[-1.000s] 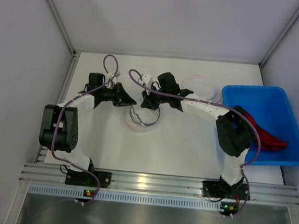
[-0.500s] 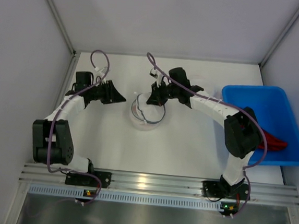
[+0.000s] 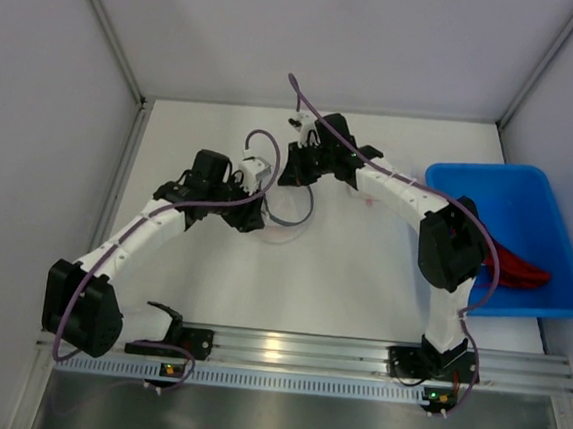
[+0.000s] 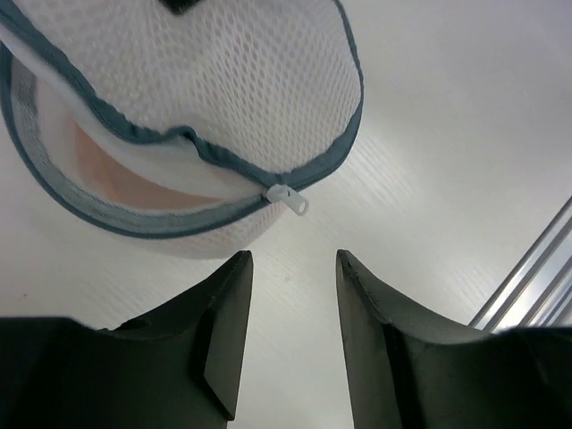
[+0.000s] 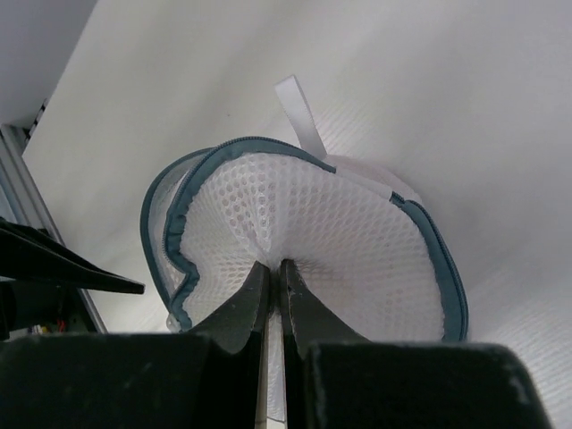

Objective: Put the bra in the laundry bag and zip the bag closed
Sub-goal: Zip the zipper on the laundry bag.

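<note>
Bra (image 4: 116,170) tucked inside laundry bag (image 4: 223,80); zip (image 4: 214,154) seen partly undone. Mesh (image 5: 357,241) pinched by right pincer (image 5: 273,277); left pincer (image 4: 293,259) spread, zip pull (image 4: 288,198) not yet gripped.

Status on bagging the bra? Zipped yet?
Done: peach fabric, likely the bra, sits inside the laundry bag. In hand: right gripper pinches the bag; left gripper, open, faces the zipper pull. Remaining: the bag gapes open; grab the pull, zip shut.
</note>
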